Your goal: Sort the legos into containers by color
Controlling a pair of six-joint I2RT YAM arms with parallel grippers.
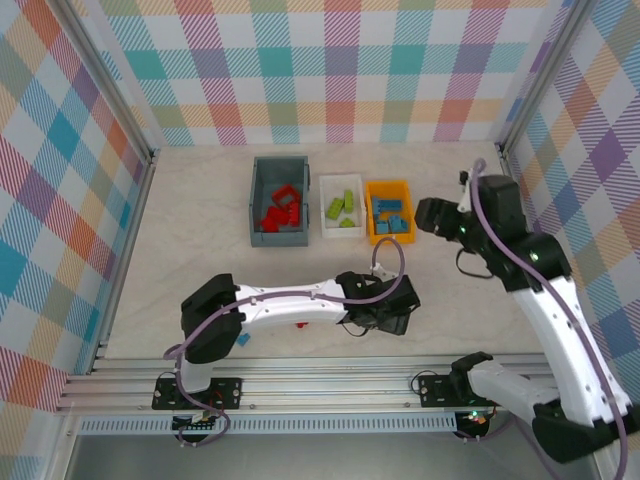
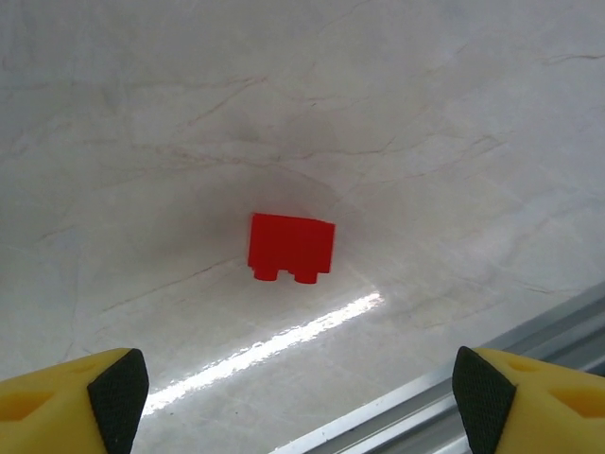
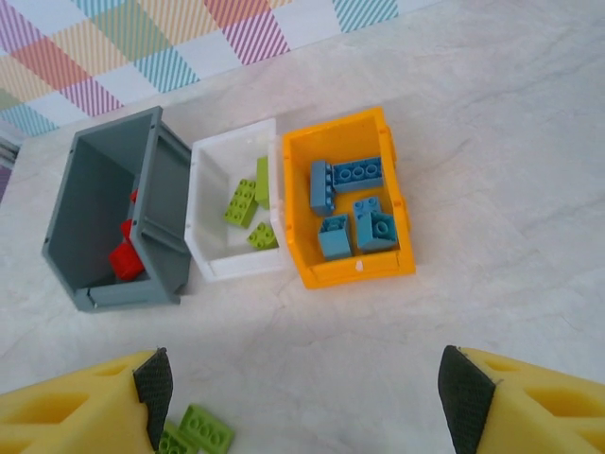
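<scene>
A red lego (image 2: 291,246) lies on the table (image 2: 425,113) dead ahead of the left gripper (image 2: 302,402), centred between its wide-open, empty jaws, long axis running finger to finger, while the right gripper (image 3: 302,407), also open, hangs by the bins (image 3: 336,124).

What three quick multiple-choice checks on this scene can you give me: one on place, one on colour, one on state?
1. Where does the white bin stand in the row?
A. left end
B. middle
C. right end

2. What colour is the brick on the table below the left wrist camera?
A. red
B. green
C. blue

3. How are the left jaws?
A. shut on the brick
B. open, holding nothing
C. shut, empty

Key:
1 B: the grey bin is on its left and the orange bin on its right.
2 A: it is plainly red against the pale table.
3 B: the pads stand wide apart at the frame's corners, and the brick lies free on the table.
</scene>
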